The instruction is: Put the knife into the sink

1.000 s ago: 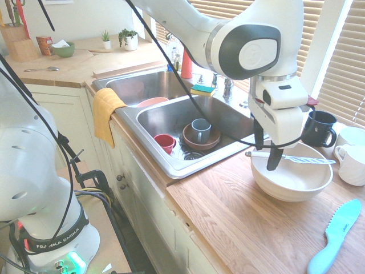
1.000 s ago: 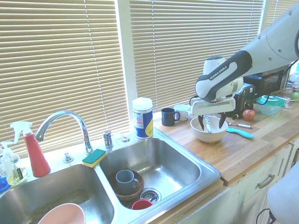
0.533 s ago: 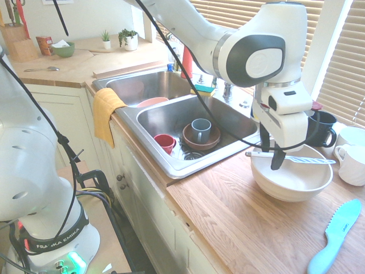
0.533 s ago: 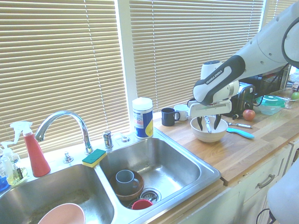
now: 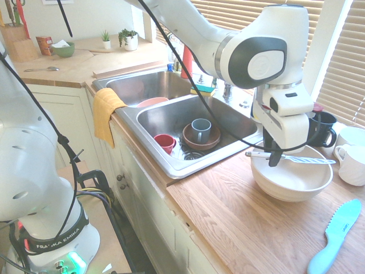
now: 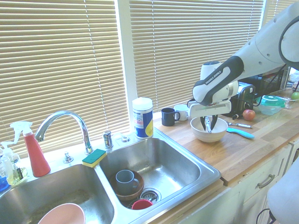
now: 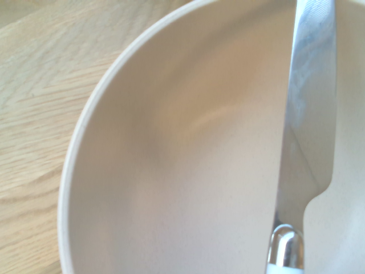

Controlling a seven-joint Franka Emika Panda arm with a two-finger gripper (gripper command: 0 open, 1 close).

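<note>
The knife (image 5: 302, 159) is slim and silvery and lies flat across the rim of a white bowl (image 5: 291, 185) on the wooden counter, right of the sink (image 5: 171, 165). My gripper (image 5: 274, 157) points straight down over the bowl, and its dark fingers straddle the knife near the handle end, partly closed with a small gap still showing. From the other side the gripper (image 6: 207, 126) dips into the bowl (image 6: 209, 136). Up close, the wrist view shows the blade (image 7: 308, 103) crossing the bowl's (image 7: 171, 142) inside. The sink (image 6: 205, 170) has two steel basins and a curved faucet (image 6: 63, 116).
A teal plastic knife (image 5: 336, 234) lies on the counter in front of the bowl. A black mug (image 5: 320, 128) and white mugs (image 5: 351, 162) stand behind it. The near basin holds a grey mug in a brown bowl (image 5: 201, 131) and a red cup (image 5: 165, 142). A yellow cloth (image 5: 105, 111) hangs over the sink's edge.
The gripper's fingers have drawn in from wide open to a narrow gap around the knife. The gripper has shifted slightly over the bowl; the knife has not moved.
</note>
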